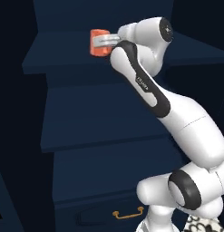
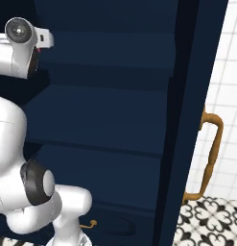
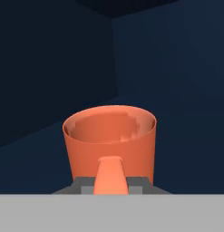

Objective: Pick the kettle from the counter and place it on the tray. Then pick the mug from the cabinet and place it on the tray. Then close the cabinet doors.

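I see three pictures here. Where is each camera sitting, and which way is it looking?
Left base view: behind the arm on its left, facing the cabinet shelves; the arm reaches to the mug on the upper shelf.
Right base view: behind on the right, facing the same shelves beside an open cabinet door; arm at left.
Hand view: on the hand, looking along the gripper, shut on the mug's handle.
Shared: both base views show the cabinet and arm.
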